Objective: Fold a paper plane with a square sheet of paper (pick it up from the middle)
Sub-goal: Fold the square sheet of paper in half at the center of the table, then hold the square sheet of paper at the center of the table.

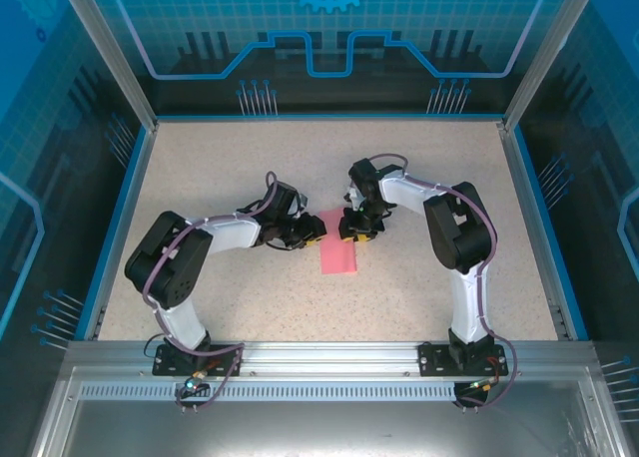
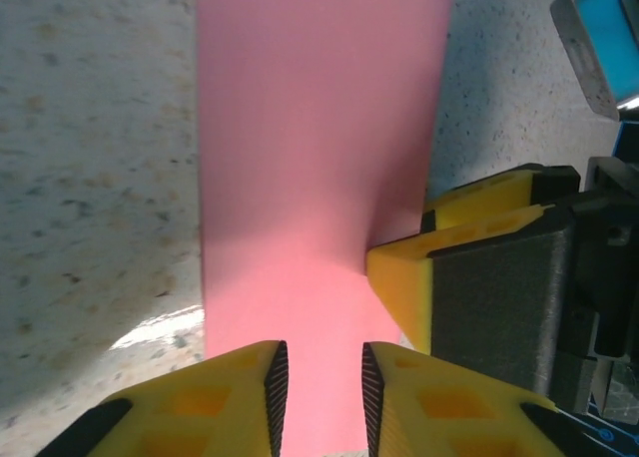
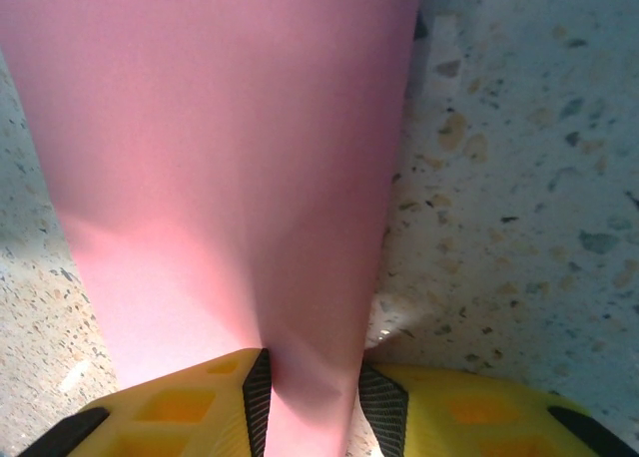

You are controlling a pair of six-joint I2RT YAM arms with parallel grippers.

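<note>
The square sheet of paper (image 1: pixel 339 255) is pink and lies on the table as a narrow rectangle. Both grippers are at its side edges, about midway along. My left gripper (image 1: pixel 312 232) comes in from the left. In the left wrist view its jaws (image 2: pixel 324 382) stand a narrow gap apart over the flat paper (image 2: pixel 310 128), with nothing pinched. My right gripper (image 1: pixel 351 232) is at the middle of the right edge, and one of its yellow fingers (image 2: pixel 404 277) presses the paper's edge. In the right wrist view a raised ridge of the paper (image 3: pixel 220 128) runs between the pads (image 3: pixel 312 397). The paper plane is out of view.
The speckled table (image 1: pixel 220 178) has a blue rim and metal frame posts at its sides. Both arm bases are bolted at the near edge (image 1: pixel 319 357). Bare table surrounds the paper on every side.
</note>
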